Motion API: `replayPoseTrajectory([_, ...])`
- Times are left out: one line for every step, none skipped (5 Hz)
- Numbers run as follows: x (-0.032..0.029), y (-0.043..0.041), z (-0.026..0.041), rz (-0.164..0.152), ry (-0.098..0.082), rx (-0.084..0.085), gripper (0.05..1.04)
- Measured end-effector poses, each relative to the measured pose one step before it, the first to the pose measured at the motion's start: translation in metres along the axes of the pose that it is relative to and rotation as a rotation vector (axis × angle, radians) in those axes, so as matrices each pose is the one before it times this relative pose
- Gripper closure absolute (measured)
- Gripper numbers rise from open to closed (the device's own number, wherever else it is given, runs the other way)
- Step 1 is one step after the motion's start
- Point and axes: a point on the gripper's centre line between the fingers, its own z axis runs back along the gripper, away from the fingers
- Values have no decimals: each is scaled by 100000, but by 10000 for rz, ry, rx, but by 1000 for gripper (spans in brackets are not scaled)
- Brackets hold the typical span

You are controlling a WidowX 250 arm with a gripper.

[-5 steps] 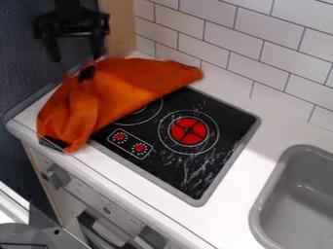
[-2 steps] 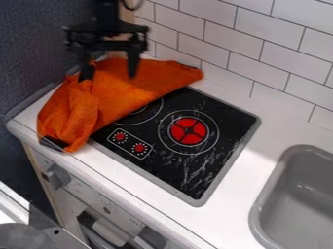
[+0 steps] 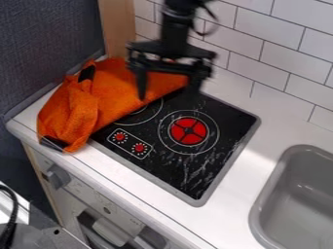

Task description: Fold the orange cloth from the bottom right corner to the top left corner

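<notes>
The black gripper [image 3: 166,95] hangs open from the top of the view, over the right part of the orange cloth and the back edge of the stove top. Nothing is between its two spread fingers. The orange cloth [image 3: 120,92] lies crumpled over the counter's back left corner and covers part of the black stove top [image 3: 195,170]. Black patches show at the cloth's upper left and lower left ends. Whether the gripper touches the cloth, I cannot tell.
A grey sink [image 3: 305,194] is set in the white counter [image 3: 237,189] at the right. White wall tiles [image 3: 267,39] rise behind, with a wooden post [image 3: 117,26] at the back left. Oven knobs [image 3: 57,176] line the front.
The gripper has moved right and somewhat down in the view, from above the cloth's left side to its right part. It stays open, and the cloth lies as before.
</notes>
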Motion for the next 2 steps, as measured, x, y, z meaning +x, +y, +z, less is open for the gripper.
replayPoseTrajectory([-1927, -2175, 168, -805, 3, -7, 83])
replayPoseTrajectory([-1442, -3158, 2315, -1401, -484, 305, 83])
